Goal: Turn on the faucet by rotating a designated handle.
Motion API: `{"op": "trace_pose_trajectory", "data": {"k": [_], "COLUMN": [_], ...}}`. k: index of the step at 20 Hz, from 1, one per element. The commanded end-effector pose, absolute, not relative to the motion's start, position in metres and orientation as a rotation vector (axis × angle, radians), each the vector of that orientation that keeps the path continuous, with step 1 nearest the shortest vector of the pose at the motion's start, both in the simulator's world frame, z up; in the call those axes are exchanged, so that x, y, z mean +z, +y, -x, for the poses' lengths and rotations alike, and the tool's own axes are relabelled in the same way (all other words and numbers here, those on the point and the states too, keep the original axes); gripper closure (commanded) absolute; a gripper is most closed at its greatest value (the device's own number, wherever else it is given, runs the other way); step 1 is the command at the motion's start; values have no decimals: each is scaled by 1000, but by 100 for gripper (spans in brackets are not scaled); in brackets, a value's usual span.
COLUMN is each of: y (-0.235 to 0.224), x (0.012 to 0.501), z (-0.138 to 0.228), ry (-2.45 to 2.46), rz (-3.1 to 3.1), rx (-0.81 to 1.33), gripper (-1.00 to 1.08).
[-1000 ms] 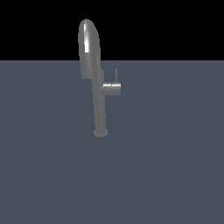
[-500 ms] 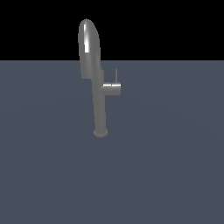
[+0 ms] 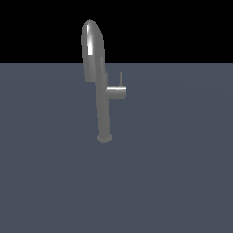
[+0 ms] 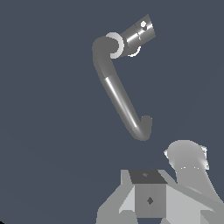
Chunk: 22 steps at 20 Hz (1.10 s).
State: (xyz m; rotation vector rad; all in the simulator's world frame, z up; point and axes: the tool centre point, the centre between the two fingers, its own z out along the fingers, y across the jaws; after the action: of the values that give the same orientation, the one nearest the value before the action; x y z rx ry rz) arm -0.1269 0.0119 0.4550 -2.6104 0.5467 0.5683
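My end effector [image 4: 151, 199] shows only in the wrist view, as pale grey blocks at the picture's edge; I cannot tell whether its fingers are spread or closed. It sits apart from the faucet [image 3: 97, 77], touching nothing. The faucet stands upright on the grey surface [image 3: 173, 173], and the handle [image 3: 121, 78] points up from its side stub.

The exterior view faces the faucet [image 3: 101, 86] side-on; the wrist view looks down over it [image 4: 118, 92].
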Motion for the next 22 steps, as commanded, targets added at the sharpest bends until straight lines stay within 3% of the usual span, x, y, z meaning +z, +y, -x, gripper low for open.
{"op": "trace_pose_trajectory", "data": {"k": [1, 22], "y": [10, -12], "x": [448, 349], "z": [113, 11], "ry": [599, 1000], "rz": [2543, 1826], "rx": [621, 1026], "gripper": [108, 108]}}
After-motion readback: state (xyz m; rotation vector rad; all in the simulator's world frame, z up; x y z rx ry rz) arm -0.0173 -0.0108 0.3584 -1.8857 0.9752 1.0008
